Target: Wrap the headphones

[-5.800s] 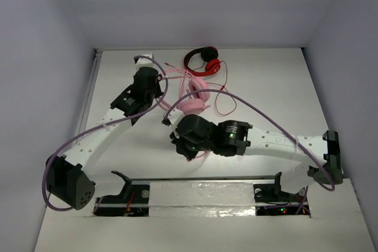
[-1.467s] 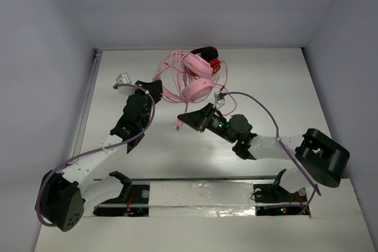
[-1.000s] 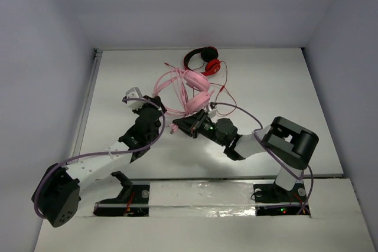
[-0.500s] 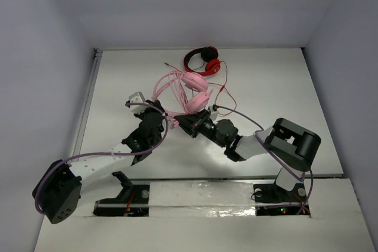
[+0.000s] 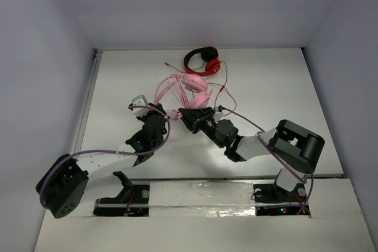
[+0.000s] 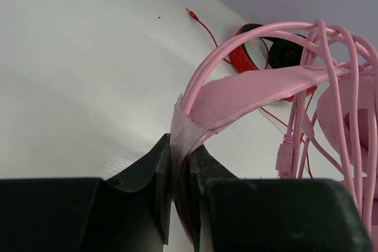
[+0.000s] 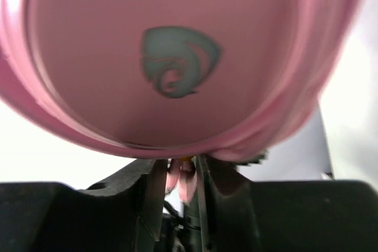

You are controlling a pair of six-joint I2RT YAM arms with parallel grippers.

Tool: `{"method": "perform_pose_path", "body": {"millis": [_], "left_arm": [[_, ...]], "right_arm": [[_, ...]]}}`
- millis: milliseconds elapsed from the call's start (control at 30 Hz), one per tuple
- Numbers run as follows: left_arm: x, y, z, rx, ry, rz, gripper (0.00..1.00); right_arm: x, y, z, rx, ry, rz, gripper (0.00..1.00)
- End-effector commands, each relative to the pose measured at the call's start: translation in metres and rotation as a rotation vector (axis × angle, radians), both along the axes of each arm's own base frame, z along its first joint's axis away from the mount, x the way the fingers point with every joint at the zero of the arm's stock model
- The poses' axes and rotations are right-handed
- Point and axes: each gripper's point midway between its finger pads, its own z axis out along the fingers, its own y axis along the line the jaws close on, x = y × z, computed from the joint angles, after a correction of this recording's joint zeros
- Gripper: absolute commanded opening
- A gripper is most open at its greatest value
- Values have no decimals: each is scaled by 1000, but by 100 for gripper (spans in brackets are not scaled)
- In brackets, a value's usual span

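Left gripper [image 6: 182, 166] clamped on the headband [image 6: 260, 90] end of the pink headphones [image 5: 192, 84], which sit just beyond both grippers. Right gripper [image 7: 180, 172] pinches pink cable [image 7: 184, 182] strands directly beneath an ear cup [image 7: 171, 51].

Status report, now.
Left gripper shut on headphones headband. Right gripper shut on cable under ear cup. Cable loops draped over band. Red headphones close behind.
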Motion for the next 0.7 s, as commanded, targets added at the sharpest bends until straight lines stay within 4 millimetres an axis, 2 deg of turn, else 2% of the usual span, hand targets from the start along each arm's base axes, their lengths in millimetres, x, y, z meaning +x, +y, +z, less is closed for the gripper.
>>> {"method": "perform_pose_path", "body": {"millis": [0, 67, 100, 133, 167, 200, 233, 333, 433, 533, 600, 667], "left_arm": [[-4, -23, 13, -70, -41, -99, 0], [-2, -25, 12, -63, -34, -99, 0], [-2, -25, 8, -54, -19, -99, 0], [-1, -26, 9, -56, -17, -100, 0], [-1, -29, 10, -55, -14, -111, 0], [-1, -30, 8, -44, -3, -114, 0], [0, -31, 8, -39, 1, -116, 0], [1, -31, 4, -19, 25, -110, 0], [-2, -33, 1, -30, 32, -127, 0], [-2, -37, -2, -27, 47, -145, 0], [-1, -41, -2, -29, 52, -161, 0], [-3, -44, 0, -39, 49, -181, 0]], "right_arm": [[26, -23, 90, 218, -104, -172, 31], [33, -23, 85, 196, -86, -206, 33], [38, -18, 91, 190, -82, -210, 34], [44, -10, 78, 115, -50, -216, 34], [46, -5, 75, 73, -49, -214, 34], [50, 4, 82, 67, -51, -204, 35], [53, 10, 69, 12, -23, -198, 35], [58, 22, 54, -75, 18, -185, 43], [61, 24, 50, -134, 23, -194, 53], [63, 28, 44, -212, 27, -190, 58], [63, 32, 42, -229, 30, -177, 59], [64, 28, 36, -259, 30, -197, 58]]}}
